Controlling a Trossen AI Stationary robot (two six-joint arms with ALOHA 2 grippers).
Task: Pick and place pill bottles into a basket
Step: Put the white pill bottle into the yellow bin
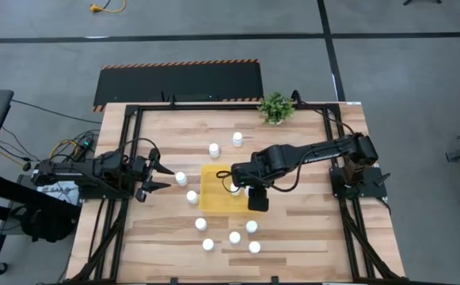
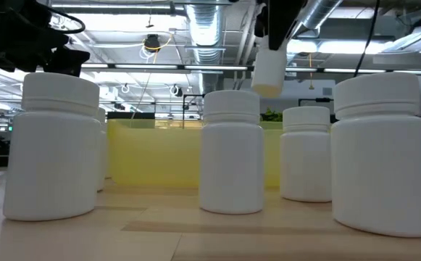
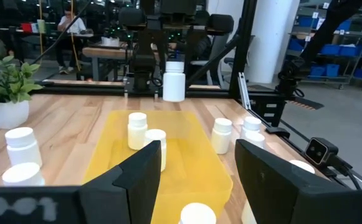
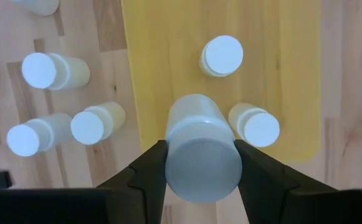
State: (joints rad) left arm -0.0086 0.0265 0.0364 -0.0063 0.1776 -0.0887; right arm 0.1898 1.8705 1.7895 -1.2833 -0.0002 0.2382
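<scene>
Over the middle of the tabletop (image 1: 293, 229) we hold our right gripper (image 4: 200, 163) above the basket (image 1: 210, 198). Its fingers are clenched on one pill bottle (image 4: 200, 149), and that bottle hangs in the air, not touching the yellow floor below.

We think the job is only begun. From the right wrist view we count two bottles (image 4: 221, 56) standing inside the basket already, and the one we carry would make three. Many more wait on the wood. Two stand between the basket and the far edge (image 1: 237, 139), two sit just beside the basket's left side (image 1: 181, 179), and a bunch of five stands between the basket and the near edge (image 1: 234, 237). All of those are left to do.

Our left gripper (image 3: 196, 165) waits near the left edge of the tabletop, with its fingers spread apart and nothing between them.

Each view tells us something different. From above we see where every bottle stands, but our own arm hides part of the basket. The right wrist view looks straight down and shows the grip and the two bottles under it. The low view shows the held bottle (image 2: 269, 71) high up over the near bunch, which looks huge there. The left wrist view shows the held bottle from the side, and the little green plant (image 3: 5, 84) by the far edge.
</scene>
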